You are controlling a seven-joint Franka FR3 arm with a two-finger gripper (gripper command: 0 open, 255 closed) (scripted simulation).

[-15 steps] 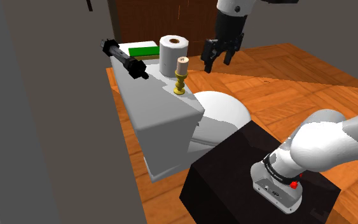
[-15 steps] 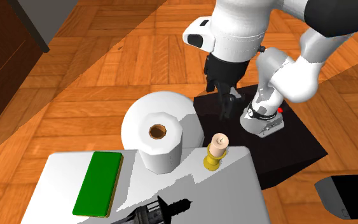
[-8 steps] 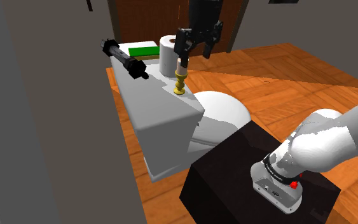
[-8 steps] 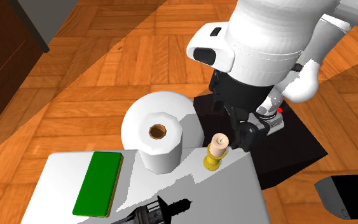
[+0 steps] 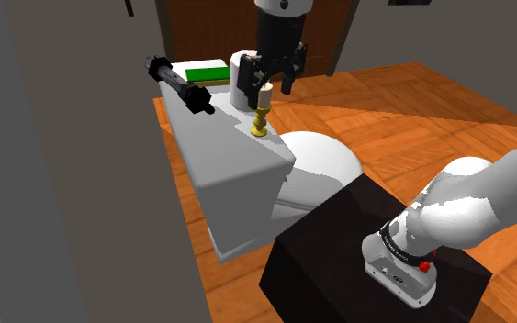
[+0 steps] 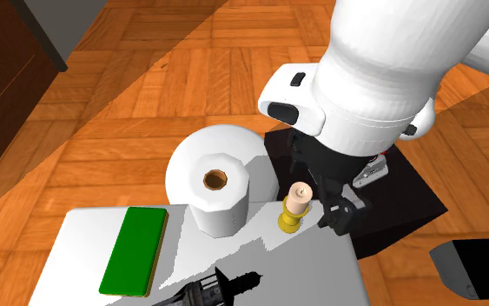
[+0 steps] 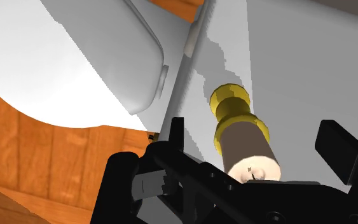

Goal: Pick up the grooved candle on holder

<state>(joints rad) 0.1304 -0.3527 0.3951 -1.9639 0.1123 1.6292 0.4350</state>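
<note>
The beige cylindrical candle on a gold, knobbed holder (image 5: 262, 112) is stood upright on the pale grey lid of the toilet cistern (image 5: 221, 156). It is placed near the lid's edge on the bowl side, just beside the white toilet-paper roll (image 6: 219, 187). The all-black two-finger pincer (image 7: 254, 133) is positioned over the candle with its jaws released. In the wrist view one finger is seen on each side of the candle's upper part, and a gap is visible between each finger and the candle, so nothing is grasped. The holder's base is rested on the lid.

Grooves on the candle cannot be made out; its side is rendered as a plain brownish-beige surface with a white top face. In the second exterior view one finger is seen just beside the holder on that view's right, while the other cannot be told apart from the black hand body. In the shoulder view the roll is partly hidden behind the pincer.

A flat green box (image 6: 134, 249) is laid on the lid on the far side of the roll from the candle. A black ribbed torch-like object (image 5: 183, 85) is laid near the lid's edge at the shoulder view's left; in the second exterior view it is cut off by the lower border. The white toilet bowl cover (image 5: 320, 156) is partly concealed by the black box stand (image 5: 325, 261). The shoulder view's left is blocked by a plain grey wall (image 5: 63, 183)
</note>
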